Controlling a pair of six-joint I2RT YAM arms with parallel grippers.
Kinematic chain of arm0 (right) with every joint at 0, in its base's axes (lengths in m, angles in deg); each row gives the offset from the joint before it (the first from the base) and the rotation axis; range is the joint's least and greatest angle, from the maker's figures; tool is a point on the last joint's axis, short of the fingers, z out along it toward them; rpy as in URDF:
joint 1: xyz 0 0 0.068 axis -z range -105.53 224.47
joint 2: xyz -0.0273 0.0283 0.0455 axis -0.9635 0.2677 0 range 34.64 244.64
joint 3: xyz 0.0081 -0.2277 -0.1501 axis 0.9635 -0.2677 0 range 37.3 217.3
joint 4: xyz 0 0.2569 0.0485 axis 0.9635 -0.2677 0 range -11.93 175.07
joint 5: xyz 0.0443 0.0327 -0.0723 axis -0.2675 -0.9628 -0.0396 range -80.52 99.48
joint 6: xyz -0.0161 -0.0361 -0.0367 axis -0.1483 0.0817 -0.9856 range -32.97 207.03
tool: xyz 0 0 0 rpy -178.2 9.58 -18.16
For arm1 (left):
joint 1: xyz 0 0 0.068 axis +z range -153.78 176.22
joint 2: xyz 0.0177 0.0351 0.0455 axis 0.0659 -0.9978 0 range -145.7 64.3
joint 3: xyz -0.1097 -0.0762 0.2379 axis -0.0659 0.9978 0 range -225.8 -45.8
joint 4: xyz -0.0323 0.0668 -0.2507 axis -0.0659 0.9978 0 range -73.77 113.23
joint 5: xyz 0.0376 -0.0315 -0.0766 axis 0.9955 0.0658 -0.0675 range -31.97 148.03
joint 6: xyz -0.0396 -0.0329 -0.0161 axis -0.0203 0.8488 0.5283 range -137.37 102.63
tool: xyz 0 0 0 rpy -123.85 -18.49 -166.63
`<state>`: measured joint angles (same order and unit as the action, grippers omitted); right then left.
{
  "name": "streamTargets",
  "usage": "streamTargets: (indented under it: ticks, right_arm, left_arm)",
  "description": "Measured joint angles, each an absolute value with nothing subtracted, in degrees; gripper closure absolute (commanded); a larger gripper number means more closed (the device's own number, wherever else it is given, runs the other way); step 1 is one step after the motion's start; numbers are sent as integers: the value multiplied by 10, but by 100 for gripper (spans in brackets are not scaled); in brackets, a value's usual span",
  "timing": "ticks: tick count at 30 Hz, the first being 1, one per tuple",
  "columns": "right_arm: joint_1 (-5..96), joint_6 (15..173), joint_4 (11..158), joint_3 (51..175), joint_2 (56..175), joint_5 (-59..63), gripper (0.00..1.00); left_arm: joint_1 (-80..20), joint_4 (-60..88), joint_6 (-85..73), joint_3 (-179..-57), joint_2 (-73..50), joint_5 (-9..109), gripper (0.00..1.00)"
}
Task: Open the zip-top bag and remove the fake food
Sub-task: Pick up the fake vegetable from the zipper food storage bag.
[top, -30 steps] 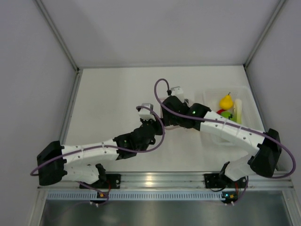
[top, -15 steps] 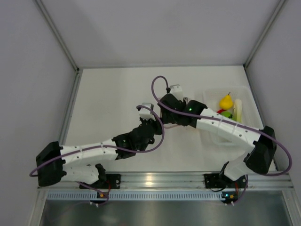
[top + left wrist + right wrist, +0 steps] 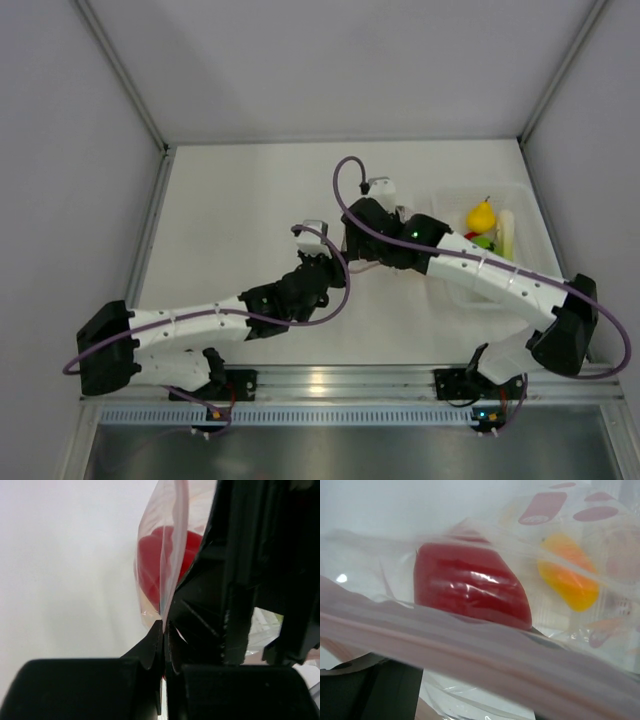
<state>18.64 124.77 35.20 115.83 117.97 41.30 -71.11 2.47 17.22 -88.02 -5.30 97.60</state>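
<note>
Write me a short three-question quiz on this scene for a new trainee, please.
1. True or false: the left gripper is shut on the film of the zip-top bag.
2. Which of these lies in the tray? A) a yellow fruit B) a blue cup C) a metal spoon
3. Fill in: the large piece of fake food seen through the bag in the right wrist view is ___ in colour.
Key: 1 true; 2 A; 3 red.
</note>
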Motion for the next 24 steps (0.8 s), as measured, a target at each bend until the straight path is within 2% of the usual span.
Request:
streamTargets:
  ticks: [24]
  right_arm:
    - [189, 1260, 435, 1103, 1113, 358, 100]
  left_arm:
    - [-734, 17, 199, -877, -65, 1001, 100]
